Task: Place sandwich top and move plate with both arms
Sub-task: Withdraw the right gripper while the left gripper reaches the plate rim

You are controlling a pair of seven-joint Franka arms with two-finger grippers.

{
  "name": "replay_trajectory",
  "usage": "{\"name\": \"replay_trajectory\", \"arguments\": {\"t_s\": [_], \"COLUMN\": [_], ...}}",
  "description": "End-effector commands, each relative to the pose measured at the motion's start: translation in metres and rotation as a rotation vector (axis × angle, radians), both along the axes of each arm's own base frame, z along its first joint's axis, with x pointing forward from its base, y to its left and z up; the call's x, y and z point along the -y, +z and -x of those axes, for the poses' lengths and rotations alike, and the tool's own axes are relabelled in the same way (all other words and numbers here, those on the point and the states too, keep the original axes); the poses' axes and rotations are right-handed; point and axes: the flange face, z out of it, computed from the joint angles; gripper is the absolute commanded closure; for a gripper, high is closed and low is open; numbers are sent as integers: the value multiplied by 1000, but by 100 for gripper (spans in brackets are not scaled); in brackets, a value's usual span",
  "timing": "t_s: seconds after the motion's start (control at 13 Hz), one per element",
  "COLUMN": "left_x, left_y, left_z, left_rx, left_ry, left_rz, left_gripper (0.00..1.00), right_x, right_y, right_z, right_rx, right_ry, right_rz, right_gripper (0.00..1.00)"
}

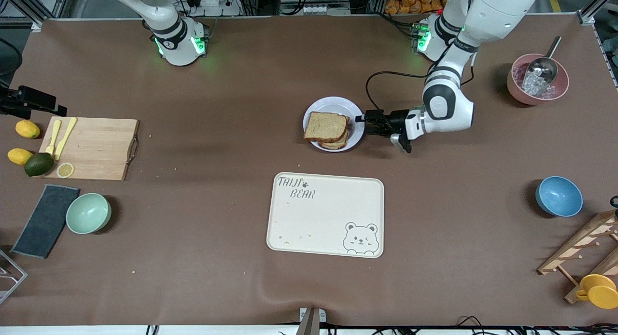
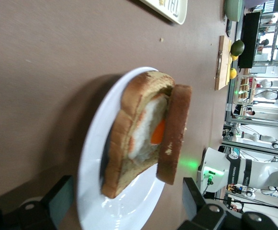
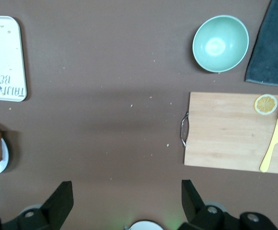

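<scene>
Sandwich top (image 1: 326,127): on egg slice, on plate (image 1: 354,134).
Left gripper (image 1: 360,123): fingers apart, plate's 3 o'clock rim.
Right gripper (image 3: 127,201): fingers apart, over bare table, moving.

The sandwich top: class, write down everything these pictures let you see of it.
The sandwich top is a roughly square slice of brown wholemeal bread with a darker crust. It lies tilted and slightly askew on the egg-topped slice beneath, whose white and orange yolk show at the open side in the left wrist view. Both sit on the plate. The open left gripper is at the plate's rim, not touching the bread.
</scene>
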Motion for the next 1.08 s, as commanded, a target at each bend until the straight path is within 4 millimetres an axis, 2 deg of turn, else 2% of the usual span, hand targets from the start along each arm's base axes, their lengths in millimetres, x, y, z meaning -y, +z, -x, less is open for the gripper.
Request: {"name": "replay_trajectory", "arguments": {"t_s": [0.0,0.31,0.62,0.77,0.85,0.92,1.0], "left_x": [3,5,11,12,15,13,11], "left_y": [-8,-15,-24,-24,-25,-26,-27], "left_z": [6,8,17,18,20,20,20], "left_rx": [25,21,34,47,61,89,113], "left_ry": [3,11,20,9,-6,-15,-26], "left_rz": [3,8,25,27,24,7,-7], "left_gripper": [0,0,0,56,80,100,100], "right_x": [-23,-21,-22,-23,-23,-24,-26], "right_y": [-8,-3,0,-1,0,2,2], "right_z": [29,12,9,10,11,11,11], "right_rx": [25,46,51,43,45,47,50], "right_ry": [13,-5,4,6,5,2,4], "right_rz": [33,59,93,93,92,91,93], "right_gripper": [0,0,0,0,0,0,0]}}
